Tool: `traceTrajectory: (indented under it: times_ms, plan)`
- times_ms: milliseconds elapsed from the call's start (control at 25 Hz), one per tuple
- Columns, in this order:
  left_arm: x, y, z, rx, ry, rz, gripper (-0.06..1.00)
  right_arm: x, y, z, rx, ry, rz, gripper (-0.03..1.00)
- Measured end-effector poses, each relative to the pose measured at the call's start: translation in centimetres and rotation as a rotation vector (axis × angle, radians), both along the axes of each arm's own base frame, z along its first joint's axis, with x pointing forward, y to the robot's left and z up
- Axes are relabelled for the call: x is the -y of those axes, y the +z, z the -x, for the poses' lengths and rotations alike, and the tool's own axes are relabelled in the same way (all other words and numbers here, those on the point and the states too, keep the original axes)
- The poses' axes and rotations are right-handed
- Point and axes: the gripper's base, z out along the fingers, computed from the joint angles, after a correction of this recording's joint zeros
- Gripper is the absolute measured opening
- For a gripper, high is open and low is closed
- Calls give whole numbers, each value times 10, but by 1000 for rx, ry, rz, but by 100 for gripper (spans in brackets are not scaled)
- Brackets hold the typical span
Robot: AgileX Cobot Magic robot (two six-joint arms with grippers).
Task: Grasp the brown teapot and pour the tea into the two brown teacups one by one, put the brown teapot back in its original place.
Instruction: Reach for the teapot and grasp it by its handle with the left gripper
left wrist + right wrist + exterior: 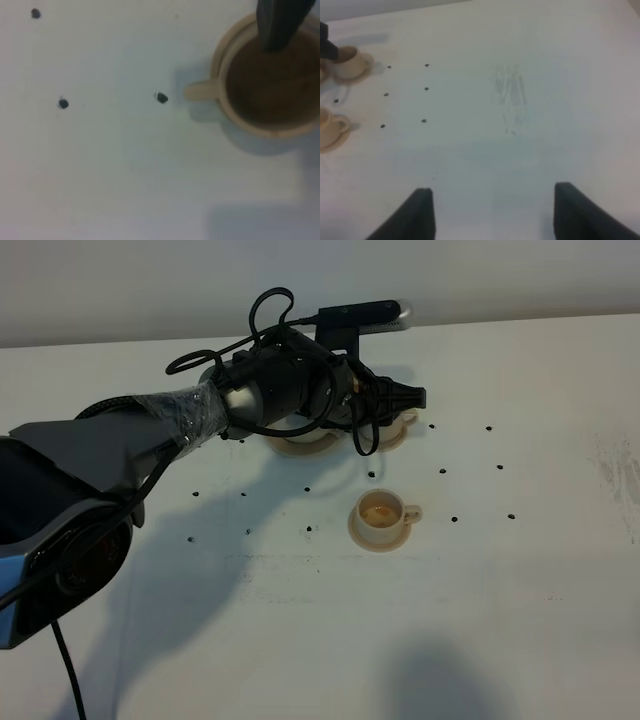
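Nearest, the left arm (pixel 110 450) reaches far across the counter (pixel 520 590), the left end effector (pixel 412 397) over the far teacup (pixel 270 95); its grip cannot be told, and the brown teapot is hidden. The right end effector (pixel 492 215) gapes wide, empty. The wide saucer (pixel 298 447) lies under the left wrist, the tea-filled near teacup (pixel 380 510) nearer, to its right.

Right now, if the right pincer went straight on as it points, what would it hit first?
Nothing stands ahead of the right pincer; it would likely meet bare table near the scuff marks. Both teacups sit aside.
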Motion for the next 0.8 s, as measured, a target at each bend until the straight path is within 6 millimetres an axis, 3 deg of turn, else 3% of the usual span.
traceTrajectory:
  times_ms: [800]
  plan:
    - [-7,8,6,-54,-12,-74,42,0,0,0,0,0,0,50]
